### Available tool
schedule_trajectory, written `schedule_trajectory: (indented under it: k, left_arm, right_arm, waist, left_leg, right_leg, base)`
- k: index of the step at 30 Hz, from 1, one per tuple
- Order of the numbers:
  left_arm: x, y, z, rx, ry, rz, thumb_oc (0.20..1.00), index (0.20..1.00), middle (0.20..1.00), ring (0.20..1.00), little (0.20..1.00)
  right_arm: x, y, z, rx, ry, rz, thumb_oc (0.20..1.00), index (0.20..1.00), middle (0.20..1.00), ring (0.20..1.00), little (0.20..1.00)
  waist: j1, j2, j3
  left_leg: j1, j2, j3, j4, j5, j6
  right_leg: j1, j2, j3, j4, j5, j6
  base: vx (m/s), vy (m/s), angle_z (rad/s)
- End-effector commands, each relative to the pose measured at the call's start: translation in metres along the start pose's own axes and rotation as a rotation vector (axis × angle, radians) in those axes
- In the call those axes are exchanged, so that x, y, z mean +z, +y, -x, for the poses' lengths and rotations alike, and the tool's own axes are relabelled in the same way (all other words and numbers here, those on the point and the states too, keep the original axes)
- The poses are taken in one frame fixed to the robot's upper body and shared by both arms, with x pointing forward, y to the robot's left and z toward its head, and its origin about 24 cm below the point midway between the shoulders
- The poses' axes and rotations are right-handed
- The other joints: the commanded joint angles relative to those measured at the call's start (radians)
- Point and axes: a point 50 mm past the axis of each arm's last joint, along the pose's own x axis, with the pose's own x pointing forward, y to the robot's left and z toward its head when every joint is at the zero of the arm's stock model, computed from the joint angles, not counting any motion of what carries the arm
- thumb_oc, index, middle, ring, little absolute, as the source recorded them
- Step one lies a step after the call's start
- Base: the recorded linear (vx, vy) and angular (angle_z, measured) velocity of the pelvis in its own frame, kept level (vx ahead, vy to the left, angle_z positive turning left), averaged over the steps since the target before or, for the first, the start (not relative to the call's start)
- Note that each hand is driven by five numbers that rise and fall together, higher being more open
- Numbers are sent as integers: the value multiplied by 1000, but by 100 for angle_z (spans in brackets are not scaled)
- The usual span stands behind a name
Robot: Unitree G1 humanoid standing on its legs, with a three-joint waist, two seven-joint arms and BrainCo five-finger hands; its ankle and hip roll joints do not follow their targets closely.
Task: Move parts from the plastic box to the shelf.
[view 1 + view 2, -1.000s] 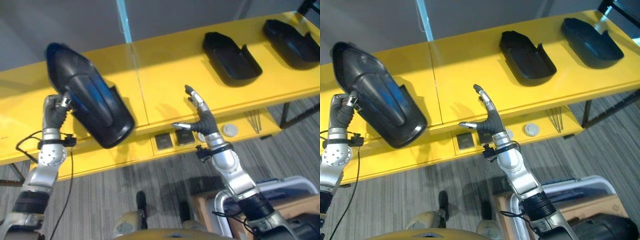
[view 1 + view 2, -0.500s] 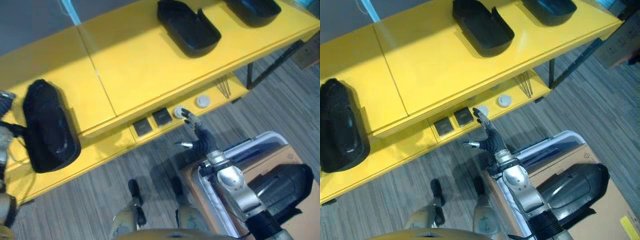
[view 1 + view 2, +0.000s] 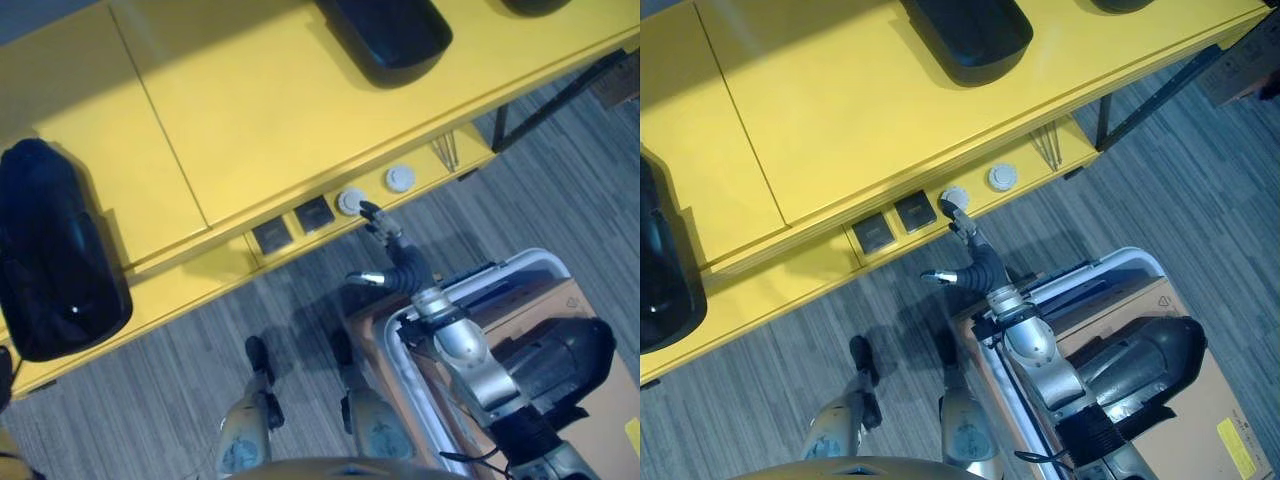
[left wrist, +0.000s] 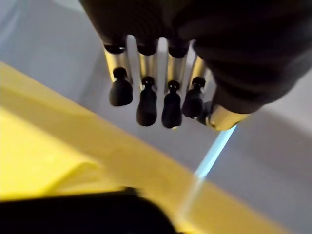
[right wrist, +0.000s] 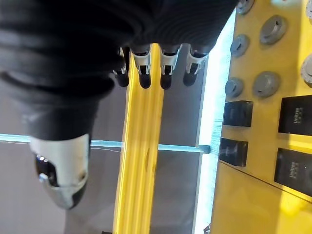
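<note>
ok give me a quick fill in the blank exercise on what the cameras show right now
1. The big black part at the robot's left lies on the ____ shelf.
2. The right hand hangs over the grey floor with its fingers ____.
3. Another black part lies in the white plastic ____ by the right arm.
4. The left hand holds ____.

Missing words: yellow; open; box; nothing

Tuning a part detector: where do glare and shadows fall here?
Left eye view: a small glint on the left part, which darkens the shelf just beside it. Right wrist view: a bright band glares along the shelf's edge.
</note>
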Motion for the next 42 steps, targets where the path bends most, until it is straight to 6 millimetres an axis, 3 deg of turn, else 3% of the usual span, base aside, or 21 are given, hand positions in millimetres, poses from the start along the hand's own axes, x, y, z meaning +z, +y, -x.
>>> schedule_trajectory:
  k: [1,5,6,7,10,12,14,16,17,19,20,23,24,25,26,27,28,32,36,42]
  left_arm:
    - [23,15,-2,145,-127,155,1000,1000,1000,1000,1000]
    - [64,1,19,114,-356,323,1000,1000,1000,1000,1000]
    - [78,-5,36,85,-452,351,1000,1000,1000,1000,1000]
    - [78,-5,36,85,-452,351,1000,1000,1000,1000,1000]
    - [87,-13,65,20,-548,360,1000,1000,1000,1000,1000]
    - [85,-13,73,13,-555,368,1000,1000,1000,1000,1000]
    - [68,-20,97,-13,-499,426,1000,1000,1000,1000,1000]
    - [67,-19,99,-11,-495,424,1000,1000,1000,1000,1000]
    - [43,-37,127,-62,-364,476,1000,1000,1000,1000,1000]
    - [36,-40,137,-88,-321,497,1000,1000,1000,1000,1000]
    - [23,-47,155,-146,-245,506,1000,1000,1000,1000,1000]
    - [8,-53,180,-201,-127,565,1000,1000,1000,1000,1000]
    - [8,-53,181,-201,-125,566,1000,1000,1000,1000,1000]
    - [1,-57,189,-223,-75,569,1000,1000,1000,1000,1000]
    - [-2,-59,193,-237,-48,574,1000,1000,1000,1000,1000]
    - [-2,-59,193,-237,-48,574,1000,1000,1000,1000,1000]
    - [-2,-59,193,-236,-48,574,1000,1000,1000,1000,1000]
    - [-10,-54,202,-219,5,585,1000,1000,1000,1000,1000]
    - [-11,-51,201,-201,10,598,1000,1000,1000,1000,1000]
    - [-2,-63,197,-255,-11,681,1000,1000,1000,1000,1000]
  right_arm:
    - [16,-3,2,-32,-102,-24,1000,1000,1000,1000,1000]
    - [24,-7,-2,0,-133,17,1000,1000,1000,1000,1000]
    - [25,-7,-5,30,-134,34,1000,1000,1000,1000,1000]
    - [25,-7,-5,30,-134,34,1000,1000,1000,1000,1000]
    - [24,1,-11,162,-125,28,1000,1000,1000,1000,1000]
    - [25,4,-13,201,-127,26,1000,1000,1000,1000,1000]
    - [31,15,-19,289,-157,8,1000,1000,1000,1000,1000]
    - [30,16,-19,293,-156,7,1000,1000,1000,1000,1000]
    - [34,28,-25,356,-176,-38,1000,1000,1000,1000,1000]
    - [34,32,-27,377,-177,-46,1000,1000,1000,1000,1000]
    - [36,38,-30,415,-182,-72,1000,1000,1000,1000,1000]
    - [36,50,-34,475,-177,-125,1000,1000,1000,1000,1000]
    - [36,51,-34,477,-176,-126,1000,1000,1000,1000,1000]
    - [35,54,-36,490,-169,-115,922,922,922,922,922]
    - [35,59,-38,511,-164,-120,338,338,338,338,338]
    - [35,59,-38,511,-164,-120,338,338,338,338,338]
    - [35,59,-38,511,-164,-120,200,200,200,200,200]
    - [33,60,-38,491,-150,-146,200,200,200,200,200]
    - [24,66,-33,513,-90,-297,200,200,200,200,200]
    - [5,100,-27,650,46,-557,200,200,200,200,200]
  waist:
    - [28,-1,-58]
    - [52,-7,-99]
    - [65,-11,-117]
    - [65,-11,-117]
    - [101,-25,-147]
    - [106,-27,-151]
    - [139,-37,-164]
    - [134,-35,-164]
    - [168,-45,-165]
    - [175,-45,-164]
    - [198,-46,-161]
    - [229,-47,-150]
    - [227,-46,-150]
    - [243,-45,-140]
    - [251,-42,-133]
    - [251,-42,-133]
    - [250,-42,-133]
    - [268,-31,-115]
    - [267,-22,-112]
    - [275,-10,-111]
  left_leg:
    - [130,53,11,20,-123,-103]
    - [164,41,-4,33,-150,-97]
    - [184,34,-15,41,-164,-94]
    - [184,34,-15,41,-164,-94]
    - [214,25,-39,60,-183,-92]
    - [222,23,-46,64,-187,-93]
    - [237,19,-63,74,-197,-93]
    - [239,19,-64,74,-197,-93]
    - [246,21,-80,79,-198,-92]
    - [249,22,-88,83,-199,-92]
    - [250,24,-99,86,-197,-91]
    - [249,27,-114,90,-192,-91]
    - [249,27,-115,91,-192,-91]
    - [245,31,-129,93,-187,-93]
    - [240,34,-143,95,-183,-96]
    - [240,34,-143,95,-183,-96]
    - [240,34,-144,95,-183,-96]
    - [229,45,-180,92,-165,-105]
    - [225,49,-191,86,-153,-109]
    - [213,47,-202,82,-139,-116]
  right_leg:
    - [58,-57,-19,71,-137,139]
    - [102,-66,-29,79,-157,135]
    - [132,-71,-36,84,-169,132]
    - [132,-71,-36,84,-169,132]
    - [184,-80,-54,96,-188,127]
    - [200,-83,-60,97,-195,126]
    - [228,-85,-69,104,-209,119]
    - [231,-85,-71,104,-209,119]
    - [250,-87,-80,110,-219,109]
    - [257,-87,-83,112,-223,106]
    - [267,-89,-90,116,-226,99]
    - [274,-89,-103,123,-230,90]
    - [275,-88,-104,124,-231,89]
    - [277,-86,-109,132,-236,82]
    - [280,-82,-116,139,-242,77]
    - [280,-82,-116,139,-242,77]
    - [280,-82,-117,139,-242,77]
    - [288,-72,-146,158,-259,61]
    - [288,-70,-165,169,-264,56]
    - [274,-72,-185,184,-266,55]
  base:
    - [45,-17,4]
    - [63,-41,2]
    - [66,-60,1]
    - [61,-59,24]
    - [33,-67,31]
    - [4,-65,26]
    - [-5,-101,39]
    - [-16,-73,27]
    - [-44,-112,28]
    - [-43,-92,26]
    - [-44,-68,34]
    - [-59,-69,25]
    - [-60,-64,24]
    - [-61,-78,23]
    - [-61,-77,14]
    - [-23,-34,17]
    - [-37,-36,37]
    - [-62,-53,28]
    - [-40,-13,25]
    - [-27,5,7]
